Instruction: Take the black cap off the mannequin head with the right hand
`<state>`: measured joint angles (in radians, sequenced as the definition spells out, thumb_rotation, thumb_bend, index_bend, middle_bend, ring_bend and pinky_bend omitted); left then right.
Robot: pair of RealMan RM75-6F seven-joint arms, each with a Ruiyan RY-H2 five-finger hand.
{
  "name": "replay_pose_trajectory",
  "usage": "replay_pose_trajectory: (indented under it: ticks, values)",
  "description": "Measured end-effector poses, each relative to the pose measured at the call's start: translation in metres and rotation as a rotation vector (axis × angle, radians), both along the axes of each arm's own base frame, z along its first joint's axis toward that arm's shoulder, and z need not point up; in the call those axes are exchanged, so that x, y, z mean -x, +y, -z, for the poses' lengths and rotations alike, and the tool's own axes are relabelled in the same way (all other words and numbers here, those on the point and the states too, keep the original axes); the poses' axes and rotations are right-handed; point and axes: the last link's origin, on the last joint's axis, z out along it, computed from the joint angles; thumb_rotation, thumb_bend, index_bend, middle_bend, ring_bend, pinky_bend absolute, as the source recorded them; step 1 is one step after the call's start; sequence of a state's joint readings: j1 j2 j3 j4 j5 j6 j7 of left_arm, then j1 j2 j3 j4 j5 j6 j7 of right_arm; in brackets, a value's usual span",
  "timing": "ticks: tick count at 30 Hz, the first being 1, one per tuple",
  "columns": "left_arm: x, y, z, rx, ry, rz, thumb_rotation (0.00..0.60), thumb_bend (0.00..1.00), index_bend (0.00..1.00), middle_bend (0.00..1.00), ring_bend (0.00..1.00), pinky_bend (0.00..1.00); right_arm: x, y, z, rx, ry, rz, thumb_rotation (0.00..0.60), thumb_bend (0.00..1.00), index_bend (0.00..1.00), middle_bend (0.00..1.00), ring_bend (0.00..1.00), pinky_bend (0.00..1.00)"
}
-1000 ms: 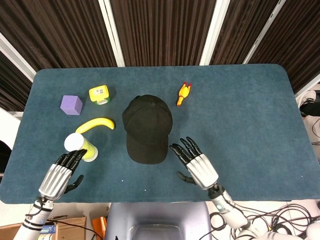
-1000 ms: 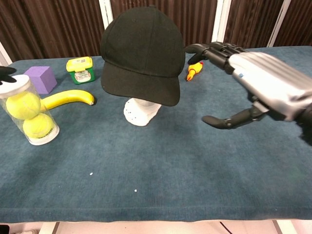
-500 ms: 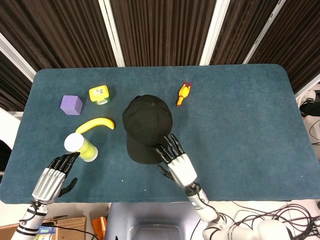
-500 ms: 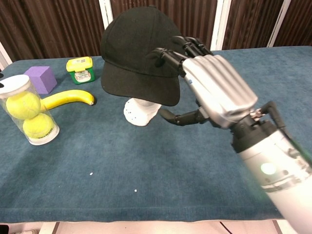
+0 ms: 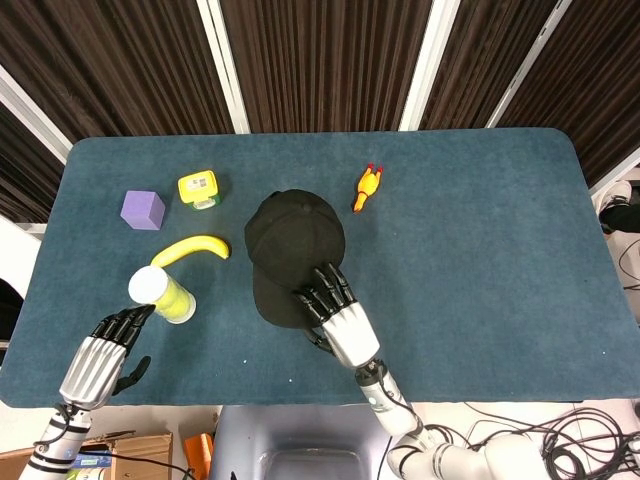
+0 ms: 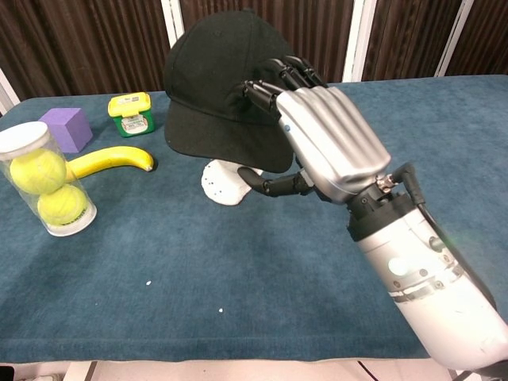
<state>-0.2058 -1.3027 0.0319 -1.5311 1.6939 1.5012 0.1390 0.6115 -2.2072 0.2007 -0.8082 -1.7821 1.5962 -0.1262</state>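
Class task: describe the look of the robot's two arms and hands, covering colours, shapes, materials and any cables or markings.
Both hands, the right hand and the left hand, have ribbed silver metallic backs and black segmented fingers. The right forearm is a smooth white cylinder with a darker wrist collar, a thin black cable looping beside it and a small green light. The left forearm looks white.

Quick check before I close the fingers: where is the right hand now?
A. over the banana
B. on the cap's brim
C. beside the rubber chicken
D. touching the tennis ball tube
B: the right hand has fingers over the brim of the black cap, thumb below it.
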Motion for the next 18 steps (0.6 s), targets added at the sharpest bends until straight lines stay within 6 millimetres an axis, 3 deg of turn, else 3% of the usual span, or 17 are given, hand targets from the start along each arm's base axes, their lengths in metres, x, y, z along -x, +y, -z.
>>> replay_pose_trajectory:
  ticks: [7, 18]
  values:
    - [0.0, 0.0, 0.0, 0.001, 0.0, 0.002, 0.6, 0.37, 0.0, 0.15, 0.16, 0.27, 0.004, -0.006, -0.002, 0.021, -0.014, 0.002, 0.6, 0.38, 0.47, 0.42, 0.17, 0.13]
    - [0.001, -0.001, -0.001, -0.001, -0.005, 0.007, 0.6, 0.37, 0.0, 0.16, 0.16, 0.27, 0.004, -0.014, -0.011, 0.081, -0.051, -0.037, 0.6, 0.41, 0.77, 0.65, 0.48, 0.53]
